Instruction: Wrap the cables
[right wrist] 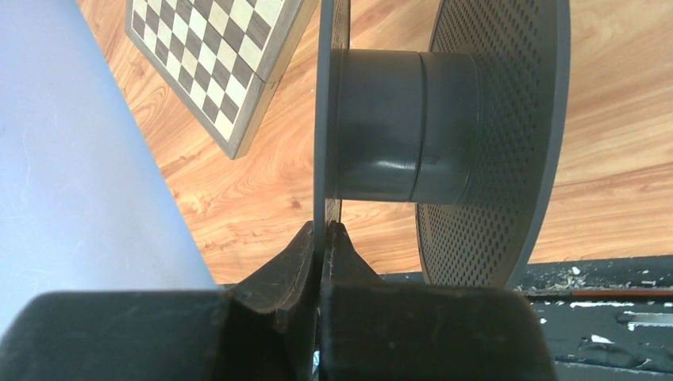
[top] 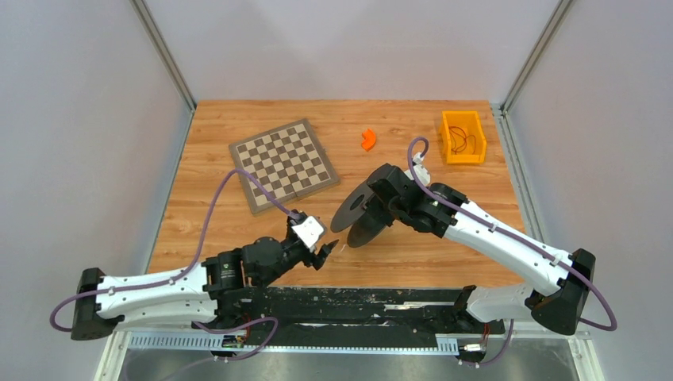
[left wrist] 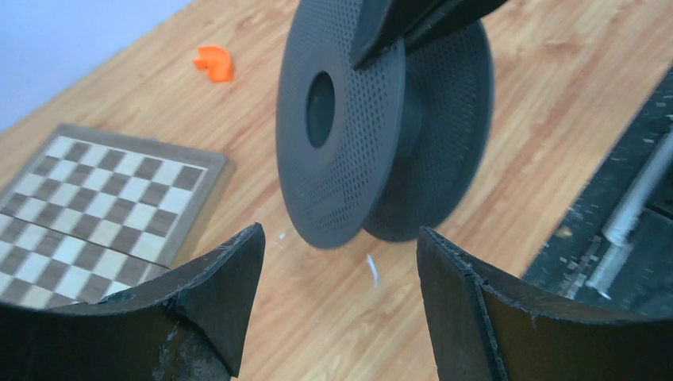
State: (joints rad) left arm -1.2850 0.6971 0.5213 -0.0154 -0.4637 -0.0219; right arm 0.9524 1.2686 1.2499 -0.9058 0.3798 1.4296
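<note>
Right claw (right wrist: 324,234) clamps spool (right wrist: 397,135) rim, left claw (left wrist: 340,234) gapes empty; cables (top: 463,143) in one-o'clock bin (top: 460,116) look limp, featherlight: pinch an end

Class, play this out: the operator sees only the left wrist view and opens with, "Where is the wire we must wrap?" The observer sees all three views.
Observer: The thin dark red wire lies loosely looped inside the orange plastic bin, far right in the top view.
Operator: Is any wound on the spool?
Observer: None; the hub of the black perforated plastic spool is bare.
Operator: How is the spool held?
Observer: The right pincer is shut on just one flange, a finger each side of its rim.
</note>
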